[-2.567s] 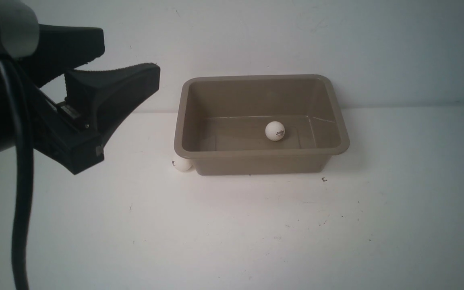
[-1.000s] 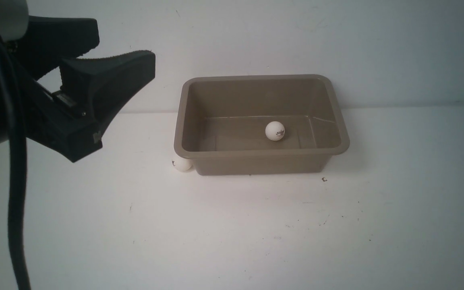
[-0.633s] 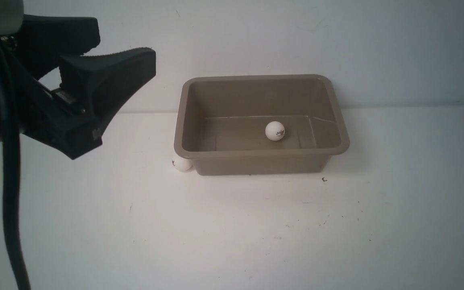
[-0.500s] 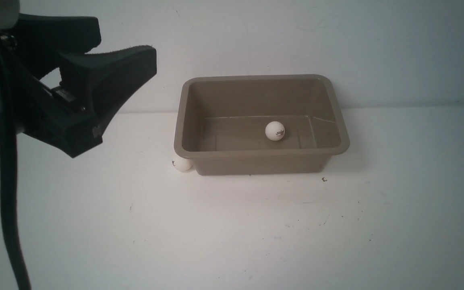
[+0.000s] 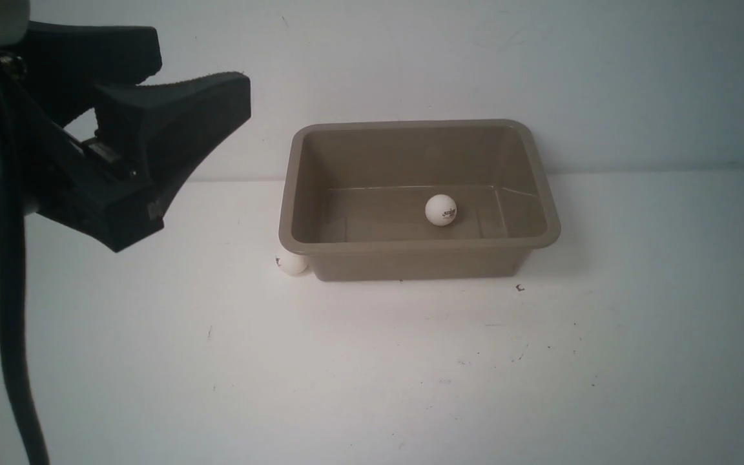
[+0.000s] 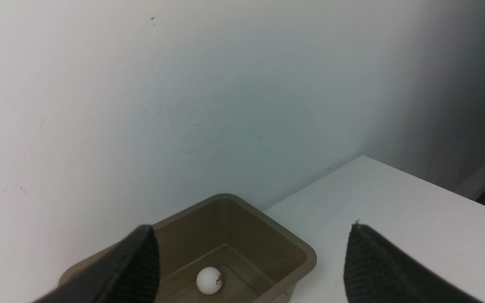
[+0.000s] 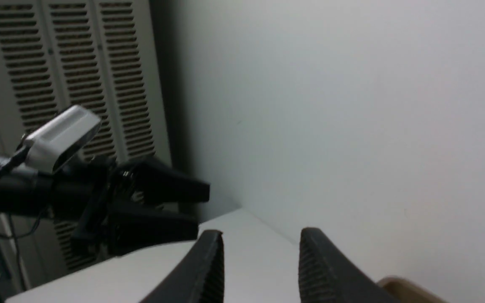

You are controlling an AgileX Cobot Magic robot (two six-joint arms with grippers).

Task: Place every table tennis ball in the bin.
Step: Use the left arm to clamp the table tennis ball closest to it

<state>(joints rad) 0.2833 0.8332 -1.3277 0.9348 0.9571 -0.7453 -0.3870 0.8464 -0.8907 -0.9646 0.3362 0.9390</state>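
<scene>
Left hand (image 5: 201, 76): spread wide and empty; raised above the left part of the worktop (image 5: 372, 374), well apart from the bin (image 5: 411, 263), tips aimed forward and toward the right.
Left fingers (image 6: 141, 269): black, ribbed on the inner faces; in the left wrist view, one at either side of the bin, above it.
Right hand (image 7: 261, 252): outside the front view; in its own wrist view, fingers set near each other with a narrow gap at the tips and nothing in that gap; held above worktop level.
Bin: taupe, rectangular, with rounded corners and a flared rim; upright on the worktop, long side across the front view, back edge close to the wall (image 5: 475, 58).
Ball in the bin (image 5: 441, 210): white, small dark logo turned toward the front camera; resting on the bin floor, slightly right of its middle, apart from the side walls.
Ball on the worktop (image 5: 292, 263): white, with a dark mark on its left side; outside the bin at the near left corner, tucked partly under the flared rim; just beside the bin's side or touching it, cannot tell which.
Cable (image 5: 13, 323): black, hanging from the left arm down the left edge of the front view.
Wrist camera (image 7: 61, 136): silver-grey housing on top of the left arm, behind the hand.
</scene>
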